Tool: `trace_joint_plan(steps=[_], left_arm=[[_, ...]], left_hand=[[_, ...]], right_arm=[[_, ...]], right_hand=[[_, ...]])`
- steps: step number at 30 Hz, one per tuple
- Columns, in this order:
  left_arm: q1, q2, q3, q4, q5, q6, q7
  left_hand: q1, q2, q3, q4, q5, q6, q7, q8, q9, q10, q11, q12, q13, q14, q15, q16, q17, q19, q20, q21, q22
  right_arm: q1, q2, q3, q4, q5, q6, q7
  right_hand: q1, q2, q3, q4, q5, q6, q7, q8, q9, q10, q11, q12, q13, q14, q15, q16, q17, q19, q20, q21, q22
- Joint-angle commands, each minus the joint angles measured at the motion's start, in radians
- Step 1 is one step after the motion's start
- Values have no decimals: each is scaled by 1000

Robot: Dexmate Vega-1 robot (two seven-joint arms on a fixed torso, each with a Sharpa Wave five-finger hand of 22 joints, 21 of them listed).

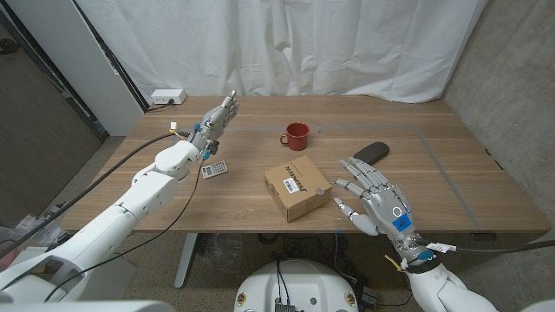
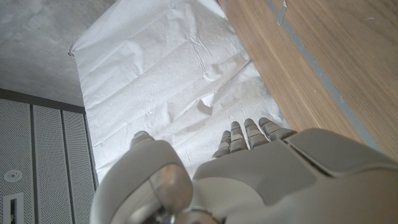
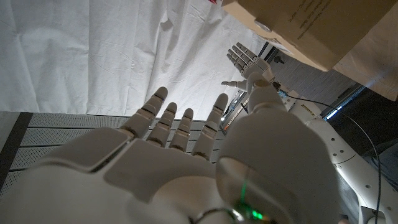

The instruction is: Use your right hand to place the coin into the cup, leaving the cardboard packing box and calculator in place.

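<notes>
**Right hand spread beside the box**

Your right hand (image 1: 375, 198) has its fingers spread, holding nothing, just right of the cardboard box (image 1: 297, 190). The coin (image 1: 322, 191) lies on that box. The red cup (image 1: 296, 135) stands behind. Your left hand (image 1: 218, 118) hovers, fingers extended, above the calculator (image 1: 214, 170).

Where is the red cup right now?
In the head view the red cup stands near the middle of the table, toward the far edge, just behind the cardboard box and apart from it.

Right robot hand (image 1: 375, 198), fingers spread, beside cardboard box (image 1: 297, 189); red cup (image 1: 296, 135) beyond.
</notes>
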Motion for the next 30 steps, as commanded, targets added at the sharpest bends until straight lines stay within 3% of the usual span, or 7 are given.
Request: trace_joint_plan(steps=[1, 8, 13, 19, 25, 30], left_arm=[[-6, 2, 2, 1, 3, 8, -3], [-8, 3, 5, -4, 7, 16, 1], [-9, 3, 6, -6, 9, 19, 4], [-11, 2, 6, -5, 10, 23, 8], [-23, -5, 13, 11, 11, 23, -1], [-32, -8, 16, 24, 13, 21, -6]], left_hand=[[2, 3, -7, -1, -2, -4, 1, -1, 4, -7, 4, 0, 5, -9, 3, -2, 5, -8, -21, 0, 2], [2, 4, -8, -1, -3, -5, 1, -1, 4, -8, 5, 0, 5, -9, 3, -1, 5, -10, -20, 0, 2], [2, 4, -9, -1, -3, -5, 1, -1, 4, -8, 5, 0, 5, -10, 4, -2, 5, -11, -20, 0, 2], [3, 5, -10, -1, -4, -5, 1, -1, 4, -8, 4, 0, 5, -9, 4, -1, 5, -11, -20, 0, 2], [3, 5, -11, -1, -4, -6, 1, -1, 4, -8, 4, 0, 5, -10, 4, -1, 5, -12, -18, 0, 2], [3, 6, -12, -1, -4, -6, 1, -1, 4, -8, 6, 0, 5, -10, 5, -1, 5, -14, -18, 0, 2]], right_arm=[[75, 23, -85, 75, 12, -29, -43], [56, 131, -10, 145, -57, 50, -43], [54, 182, 27, 178, -89, 101, -43], [43, 269, 95, 213, -145, 178, -43], [56, 280, 91, 224, -157, 193, -43], [54, 280, 85, 218, -151, 175, -43]], right_hand=[[12, -5, -4, 9, 11, -1, -2, 15, 15, -37, 4, -6, 6, -30, -23, -2, 4, -27, -53, -7, 6], [6, -8, -13, 14, 16, 0, -1, 28, 27, -45, 9, 0, 9, -43, -15, 1, 7, -44, -53, -7, 7], [3, -8, -17, 18, 19, 6, -1, 37, 34, -33, 6, 9, 12, -40, -15, 6, 8, -44, -54, -4, 7], [-4, -6, -27, 24, 25, 30, 0, 66, 56, -3, -5, 28, 19, -35, -11, 12, 10, -45, -52, 1, 8], [5, 2, -29, 23, 32, 54, -1, 99, 84, 15, -9, 44, 30, -28, -10, 17, 12, -48, -51, 5, 10], [7, 4, -31, 23, 34, 57, -1, 109, 94, 16, -8, 47, 34, -29, -9, 17, 13, -50, -50, 5, 10]])
